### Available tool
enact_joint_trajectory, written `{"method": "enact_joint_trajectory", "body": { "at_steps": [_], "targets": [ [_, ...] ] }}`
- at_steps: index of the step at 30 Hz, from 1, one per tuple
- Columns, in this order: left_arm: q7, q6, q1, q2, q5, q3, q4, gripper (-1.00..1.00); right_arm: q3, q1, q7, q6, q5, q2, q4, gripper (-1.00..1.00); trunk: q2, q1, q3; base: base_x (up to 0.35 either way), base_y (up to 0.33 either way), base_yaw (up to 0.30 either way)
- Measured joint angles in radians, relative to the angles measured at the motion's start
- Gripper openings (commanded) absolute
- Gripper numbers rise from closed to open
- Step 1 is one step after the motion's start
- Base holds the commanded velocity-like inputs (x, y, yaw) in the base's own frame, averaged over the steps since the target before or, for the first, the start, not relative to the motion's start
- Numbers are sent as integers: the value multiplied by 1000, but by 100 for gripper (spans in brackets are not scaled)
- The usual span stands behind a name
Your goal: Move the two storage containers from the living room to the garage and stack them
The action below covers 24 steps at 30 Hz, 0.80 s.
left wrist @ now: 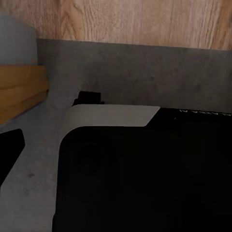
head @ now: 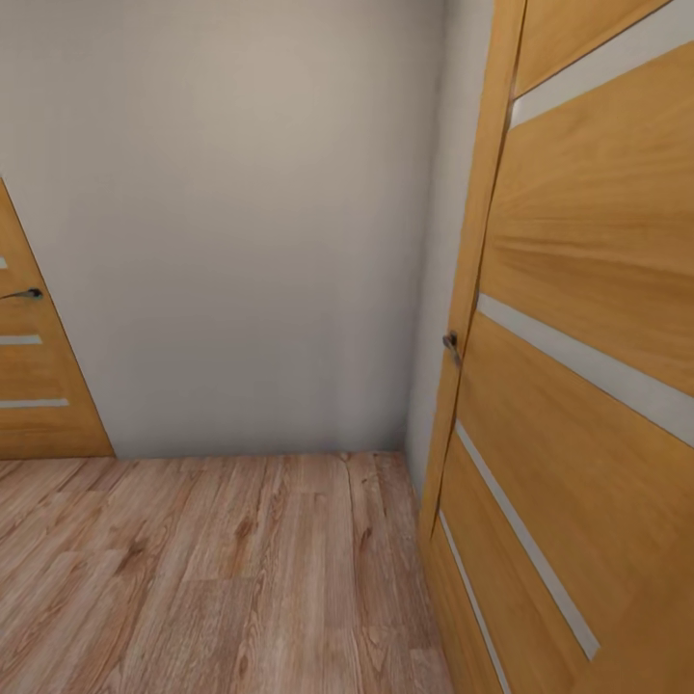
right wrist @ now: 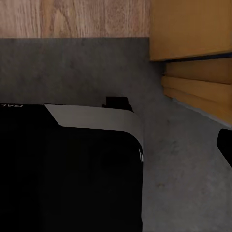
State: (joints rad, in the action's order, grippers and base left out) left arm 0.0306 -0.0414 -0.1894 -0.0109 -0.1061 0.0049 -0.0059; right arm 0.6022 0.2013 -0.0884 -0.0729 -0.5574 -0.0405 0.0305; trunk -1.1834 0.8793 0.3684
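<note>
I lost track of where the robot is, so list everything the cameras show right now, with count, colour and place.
Door: one, orange wood with pale slits, open at the head view's right, small handle on its edge.
Second door: one, orange wood, at the left edge, dark handle.
Wall: plain white, straight ahead.
Wood floor: light planks, ahead of the robot.
Concrete floor: grey, under the robot, meeting the planks.
Robot base: black with a grey band, in both wrist views.
</note>
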Motion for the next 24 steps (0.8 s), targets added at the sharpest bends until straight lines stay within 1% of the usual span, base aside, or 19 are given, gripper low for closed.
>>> {"method": "enact_joint_trajectory", "body": {
  "at_steps": [14, 18, 24],
  "targets": [
    [0, 0, 0, 0, 0, 0, 0, 100, 0, 0, 8, 2, 9, 0, 0, 100, 0, 0, 0, 7, 0, 0],
    [0, 0, 0, 0, 0, 0, 0, 100, 0, 0, 9, 3, 9, 0, 0, 100, 0, 0, 0, 208, 0, 0],
    [0, 0, 0, 0, 0, 0, 0, 100, 0, 0, 8, 3, 8, 0, 0, 100, 0, -1, 0, 300, 0, 0]
  ]
}}
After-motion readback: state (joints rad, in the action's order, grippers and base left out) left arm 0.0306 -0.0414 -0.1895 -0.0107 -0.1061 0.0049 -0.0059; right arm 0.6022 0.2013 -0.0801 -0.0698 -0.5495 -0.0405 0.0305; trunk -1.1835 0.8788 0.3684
